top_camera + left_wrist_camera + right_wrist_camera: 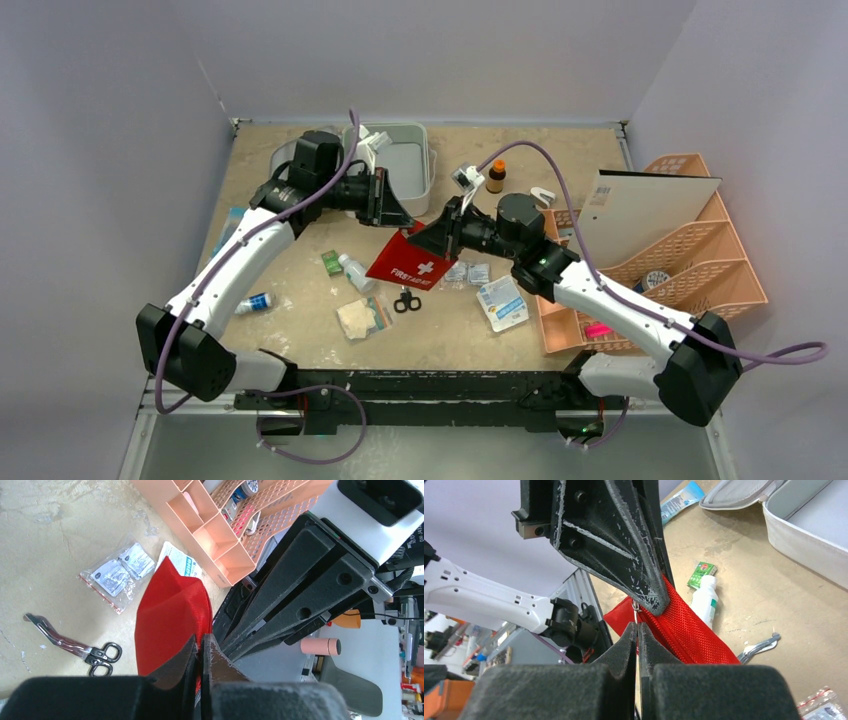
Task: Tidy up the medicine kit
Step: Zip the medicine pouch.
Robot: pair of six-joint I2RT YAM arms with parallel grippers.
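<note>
1. Near edge. A strip of bare table point(450, 350) lies in front of the arm bases. Just beyond it are a bag of tan pads point(362, 318), scissors point(406, 300) and, to the left, a blue tube point(253, 303).

2. Centre. Both arms meet over the middle of the table.
- The left gripper point(200, 647) is clamped on the top edge of the red pouch point(410, 265), with red fabric pinched between its fingers.
- The right gripper point(637, 630) has its fingers pressed together at the same edge, and a small metal ring point(636, 605) sits at their tips. Whether they grip the ring cannot be told.
- The pouch hangs tilted, its lower edge near the scissors.
- A white bottle point(355, 272) and a green box point(331, 262) lie just to its left. Clear packets point(467, 272) and a white sachet point(503, 303) lie to its right.

3. Right side. The orange lattice organizer point(690, 260) stands along the table's right edge, with a white board point(645, 210) leaning in it.

4. Far edge. The medicine kit point(430, 170) lies open behind the left wrist, against the back wall. A brown bottle point(495, 177) stands to its right. A small white object lies between the bottle and the organizer.
</note>
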